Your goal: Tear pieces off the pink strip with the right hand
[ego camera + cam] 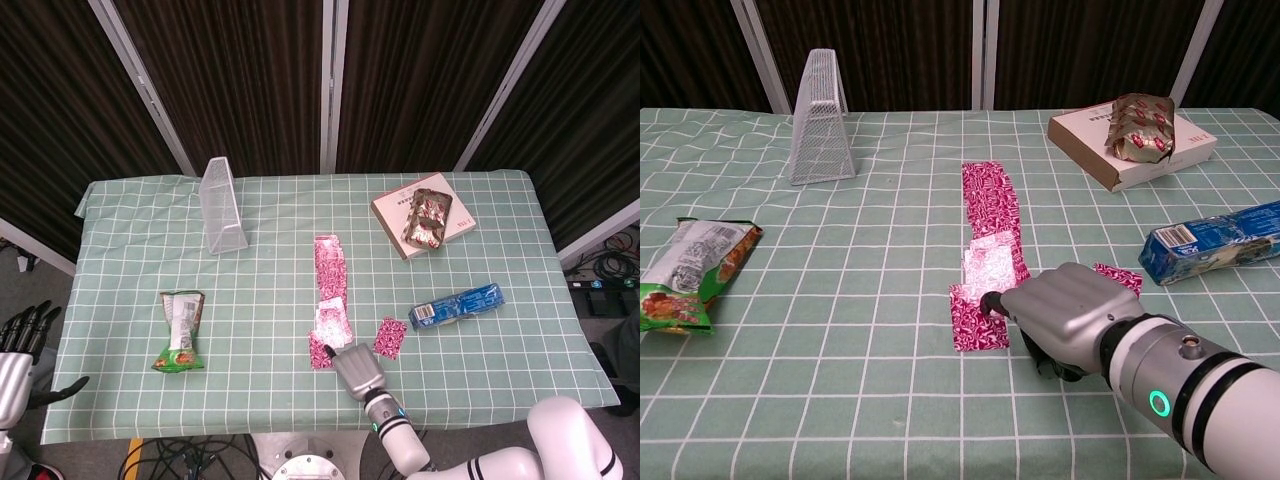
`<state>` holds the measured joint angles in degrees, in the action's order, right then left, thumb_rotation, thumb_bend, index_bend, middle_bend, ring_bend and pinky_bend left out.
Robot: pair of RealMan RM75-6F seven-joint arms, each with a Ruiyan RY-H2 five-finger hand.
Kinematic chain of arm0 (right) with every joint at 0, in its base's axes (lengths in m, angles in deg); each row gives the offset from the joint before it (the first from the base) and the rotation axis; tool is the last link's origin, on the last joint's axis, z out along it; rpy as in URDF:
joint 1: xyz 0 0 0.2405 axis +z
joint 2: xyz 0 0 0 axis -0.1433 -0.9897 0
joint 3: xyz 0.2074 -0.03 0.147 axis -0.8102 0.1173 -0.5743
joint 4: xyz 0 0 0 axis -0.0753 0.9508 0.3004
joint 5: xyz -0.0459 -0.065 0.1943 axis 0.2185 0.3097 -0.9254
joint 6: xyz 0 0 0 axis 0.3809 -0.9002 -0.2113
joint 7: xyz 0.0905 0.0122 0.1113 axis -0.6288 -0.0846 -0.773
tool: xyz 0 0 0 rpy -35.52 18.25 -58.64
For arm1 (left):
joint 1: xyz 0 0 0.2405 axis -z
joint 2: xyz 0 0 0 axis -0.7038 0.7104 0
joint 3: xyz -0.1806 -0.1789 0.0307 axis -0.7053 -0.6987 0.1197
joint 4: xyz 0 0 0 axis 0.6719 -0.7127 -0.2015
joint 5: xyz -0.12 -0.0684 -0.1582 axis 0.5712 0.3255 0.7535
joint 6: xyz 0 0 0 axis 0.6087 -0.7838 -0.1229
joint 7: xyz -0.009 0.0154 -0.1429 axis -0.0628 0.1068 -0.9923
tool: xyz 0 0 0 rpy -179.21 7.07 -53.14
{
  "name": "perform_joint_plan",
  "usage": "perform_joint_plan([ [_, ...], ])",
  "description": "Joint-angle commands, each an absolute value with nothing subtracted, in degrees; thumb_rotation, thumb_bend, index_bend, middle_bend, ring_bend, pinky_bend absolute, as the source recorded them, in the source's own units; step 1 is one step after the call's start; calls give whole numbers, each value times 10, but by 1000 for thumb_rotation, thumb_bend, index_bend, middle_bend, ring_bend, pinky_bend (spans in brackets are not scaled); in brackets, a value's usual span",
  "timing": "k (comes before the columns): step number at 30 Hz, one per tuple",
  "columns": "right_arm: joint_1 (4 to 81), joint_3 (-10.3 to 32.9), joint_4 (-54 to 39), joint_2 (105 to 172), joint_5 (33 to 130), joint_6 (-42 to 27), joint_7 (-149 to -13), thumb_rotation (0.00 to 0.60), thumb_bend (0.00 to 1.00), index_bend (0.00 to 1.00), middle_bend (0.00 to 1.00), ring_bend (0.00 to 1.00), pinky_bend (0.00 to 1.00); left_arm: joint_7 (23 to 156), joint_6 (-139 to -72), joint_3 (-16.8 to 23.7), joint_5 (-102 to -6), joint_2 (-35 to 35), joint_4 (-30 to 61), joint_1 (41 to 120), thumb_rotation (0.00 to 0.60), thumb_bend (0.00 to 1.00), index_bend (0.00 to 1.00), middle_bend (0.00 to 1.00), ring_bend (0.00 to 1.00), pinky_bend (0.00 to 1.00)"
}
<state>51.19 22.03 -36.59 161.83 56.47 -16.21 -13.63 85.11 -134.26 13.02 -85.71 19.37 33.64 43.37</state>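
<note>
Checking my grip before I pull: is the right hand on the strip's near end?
Yes, in the chest view the right hand pinches the near end of the pink strip, which is buckled up off the cloth.

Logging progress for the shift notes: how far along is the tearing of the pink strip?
Done: one torn piece lies loose on the cloth, right of the strip. In hand: the right hand pinches the strip's near end, which is skewed and buckled, pale with glare; whether it has fully separated cannot be told. Left: most of the strip is intact toward the far side. The left hand is idle off the table.
</note>
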Motion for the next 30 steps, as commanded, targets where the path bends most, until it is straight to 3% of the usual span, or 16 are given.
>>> perform_joint_plan([
  [1,515,221,-364,1623,567,-162,-132,600,1000,162,890,763,691,850,-1343,130,-856,194,336,433,493,15,59,8,0,88],
  [17,532,218,-362,1658,562,-163,-109,600,1000,162,890,763,691,835,-1349,129,-852,195,324,428,491,14,59,8,0,88],
  [30,564,184,-335,1693,532,-147,-85,600,1000,162,889,762,691,828,-1350,126,-844,197,317,425,492,14,59,8,0,88],
])
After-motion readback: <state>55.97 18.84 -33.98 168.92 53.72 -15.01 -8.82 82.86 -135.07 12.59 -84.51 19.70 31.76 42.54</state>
